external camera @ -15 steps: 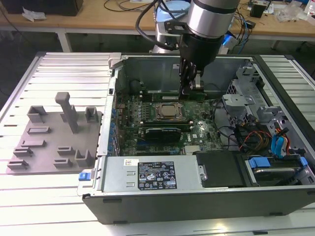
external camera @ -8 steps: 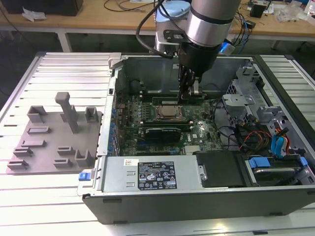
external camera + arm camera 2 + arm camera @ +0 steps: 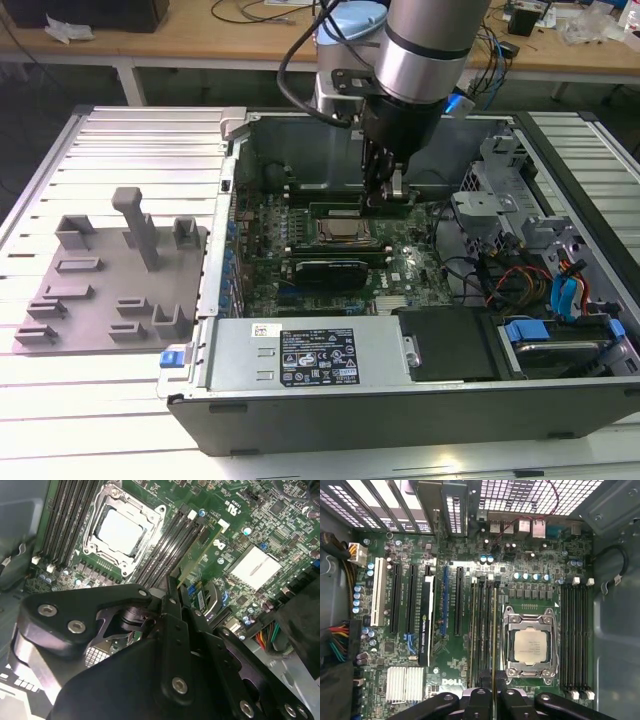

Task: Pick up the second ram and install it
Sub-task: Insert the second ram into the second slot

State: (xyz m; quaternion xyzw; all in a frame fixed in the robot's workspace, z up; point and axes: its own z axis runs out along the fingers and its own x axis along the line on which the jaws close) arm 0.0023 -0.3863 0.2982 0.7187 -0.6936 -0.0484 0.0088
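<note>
Now we see the arm (image 3: 425,50) reaching down into the open case (image 3: 300,410), its fingers (image 3: 373,185) low over the board, close beside the processor (image 3: 340,228). In both wrist views the fingers (image 3: 479,702) (image 3: 171,607) are drawn in to a narrow gap and pinch the ram (image 3: 493,645) (image 3: 202,550) between them.

The ram stands on edge, so in the first wrist view we meet it as one thin line. Its long axis runs along the processor's (image 3: 530,647) side, in line with the black slots (image 3: 482,630) that lie between the processor and the card (image 3: 426,620).

In the second wrist view its green face shows. The near end is hidden behind the fingers. The far end points away from them, toward the white latches (image 3: 192,515) at the slots' end, on the side of the slots away from the processor (image 3: 120,530).

We cannot tell whether its lower edge has reached a slot.

Well apart from the processor, outside the case, the grey tray (image 3: 110,300) lies on the bench (image 3: 150,130).
</note>
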